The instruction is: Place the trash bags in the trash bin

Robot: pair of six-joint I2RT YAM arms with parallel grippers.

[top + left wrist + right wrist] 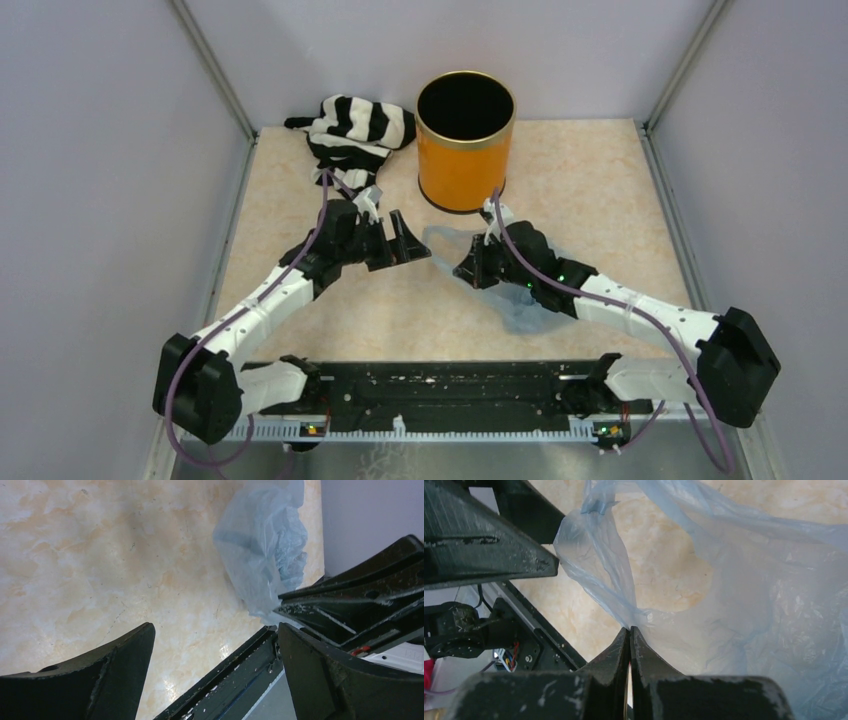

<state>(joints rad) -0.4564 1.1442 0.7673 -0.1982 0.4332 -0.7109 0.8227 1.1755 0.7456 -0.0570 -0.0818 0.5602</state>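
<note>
Marbled beige table (600,190), grey walls on three sides. Items as I see them from the console:

- Bag (515,308): one. Pale blue, crumpled, at mid-table just on the near side of the bin and partly under my right arm.
- Bin (465,150): one. Orange, upright, far centre.
- Striped cloth (355,125): one. Far left, beside the bin.
- Grippers: two.
  - Right gripper (629,630): jaws pressed together, pinching a gathered fold of the bag.
  - Left gripper (212,630): jaws spread wide, holding nothing. The bag lies just to its right, outside the jaws.
</note>
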